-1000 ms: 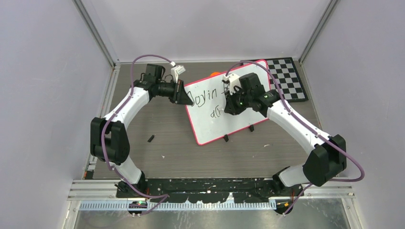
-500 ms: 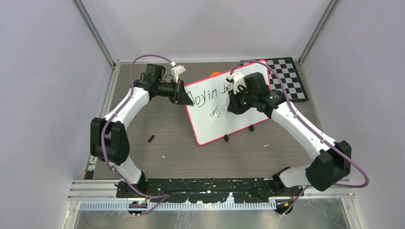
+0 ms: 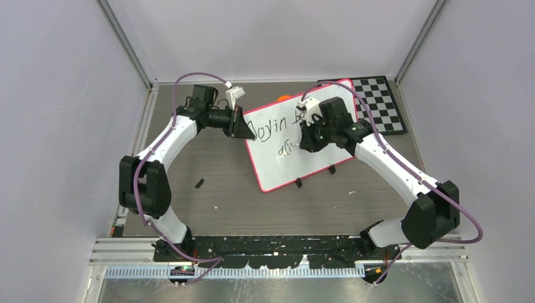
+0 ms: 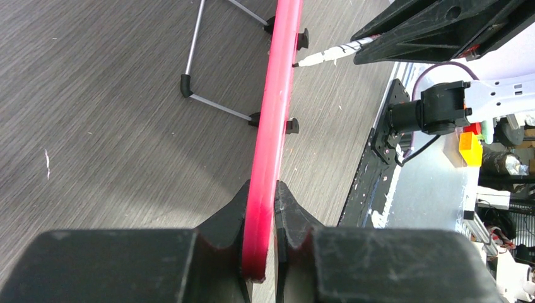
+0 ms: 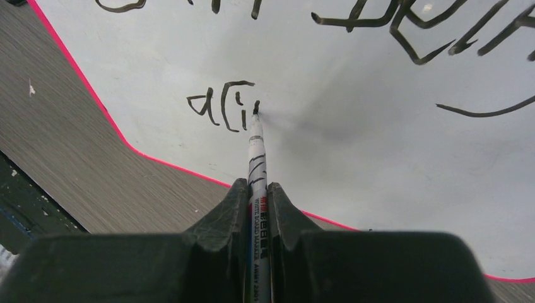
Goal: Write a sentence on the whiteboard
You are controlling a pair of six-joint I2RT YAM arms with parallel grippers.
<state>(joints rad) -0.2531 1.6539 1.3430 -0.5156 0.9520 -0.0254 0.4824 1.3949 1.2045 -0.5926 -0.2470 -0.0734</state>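
The whiteboard [image 3: 285, 172] stands tilted on the table, with a pink-red rim. The sentence [image 3: 272, 127] reads "Joyin be" on the top line, with "ali" [image 3: 286, 149] started below. My left gripper [image 3: 245, 130] is shut on the board's left rim [image 4: 278, 95], its jaws pinching the edge [image 4: 260, 189]. My right gripper [image 3: 304, 141] is shut on a whiteboard marker [image 5: 257, 158]. The marker tip touches the board just right of the "ali" strokes [image 5: 222, 104]. My right arm hides the end of the top line in the top view.
A black-and-white checkerboard [image 3: 380, 105] lies behind the board at the back right. An orange object [image 3: 284, 98] peeks over the board's far edge. A small black piece [image 3: 199, 184] lies on the table at the left. Two black clips [image 3: 298, 184] sit on the board's near edge.
My right gripper with the marker has shifted slightly along the second line, and more strokes have appeared after the "a". The left gripper and the board have not moved.
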